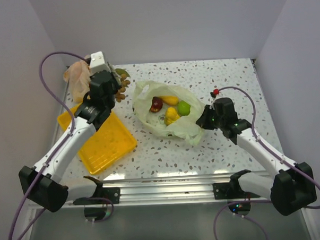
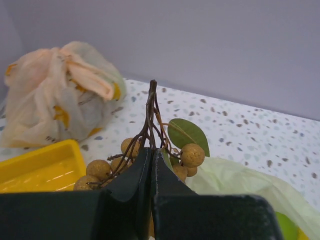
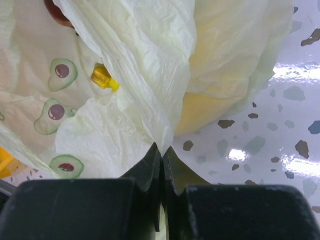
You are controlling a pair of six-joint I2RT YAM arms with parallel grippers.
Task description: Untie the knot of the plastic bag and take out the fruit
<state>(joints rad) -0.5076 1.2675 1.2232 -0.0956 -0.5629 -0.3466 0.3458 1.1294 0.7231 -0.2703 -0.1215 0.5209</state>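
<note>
At the middle of the speckled table (image 1: 227,74) lies the plastic bag (image 1: 176,129), pale green and crinkled, its mouth spread open and facing up. Inside the bag sit a dark red apple (image 1: 156,103), an orange-yellow fruit (image 1: 170,100), a green round fruit (image 1: 184,108) and a lumpy yellow fruit (image 1: 172,116), all packed close together. At the bag's right edge the right gripper (image 3: 161,150) is clenched on a fold of the thin plastic, its jaws pressed together with the film pinched between them. To the left of the bag and a little farther back, the left gripper (image 2: 151,152) is clamped on the woody stem of a cluster of small brown fruits (image 2: 192,155), which carries one green leaf and is outside the bag; it hangs clear of the table. Left of the bag and nearer the arm bases lies a yellow tray (image 1: 105,149), set at an angle. Farther left of the bag, in the back corner, sits a knotted orange-beige bag (image 2: 55,95).
</note>
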